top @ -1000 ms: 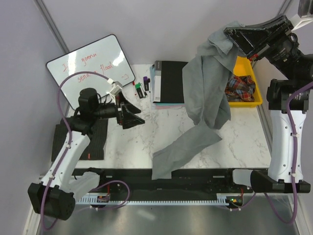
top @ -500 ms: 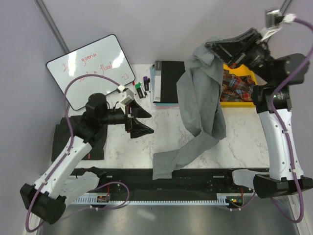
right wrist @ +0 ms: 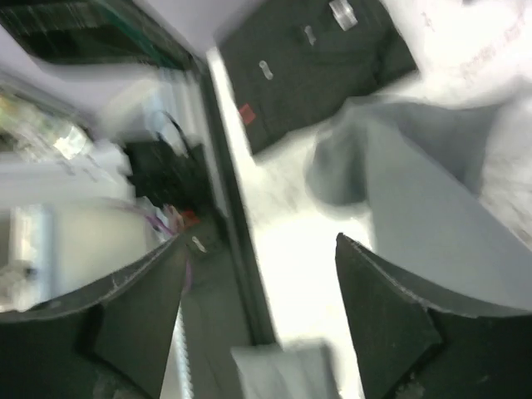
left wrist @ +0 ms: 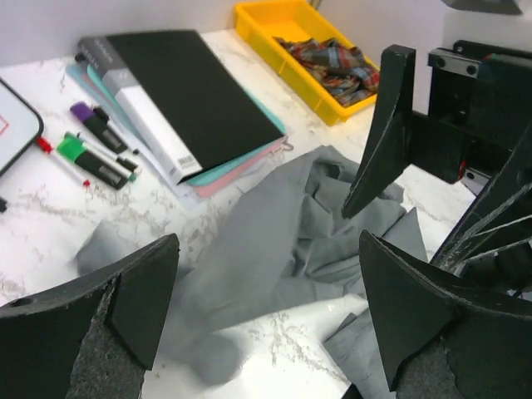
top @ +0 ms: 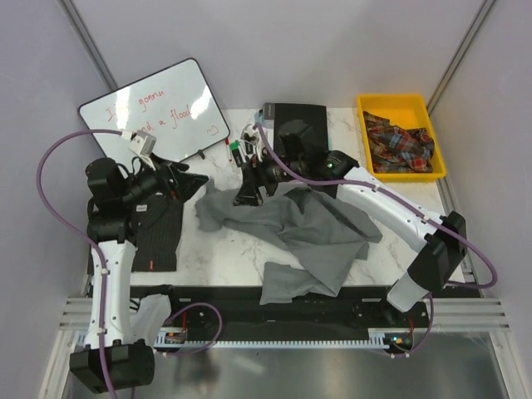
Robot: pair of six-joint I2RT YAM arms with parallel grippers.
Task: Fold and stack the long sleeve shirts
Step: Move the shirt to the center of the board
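The plain mid-grey long sleeve shirt lies crumpled across the middle of the table, one sleeve hanging over the near edge. The dark charcoal shirt lies folded flat at the left. My right gripper hovers open high above the grey shirt's left end, nothing between its fingers; its wrist view is blurred, showing grey cloth and the dark shirt. My left gripper is open left of the grey shirt, pointing at it. In the left wrist view the grey cloth lies ahead of the open jaws.
A yellow bin with plaid cloth stands at the back right. A whiteboard leans at the back left. Markers and a black book lie at the back, the book partly under my right arm.
My right arm swung the grey shirt down from high over the bin onto the table and let it go. The left arm drew back to the left.
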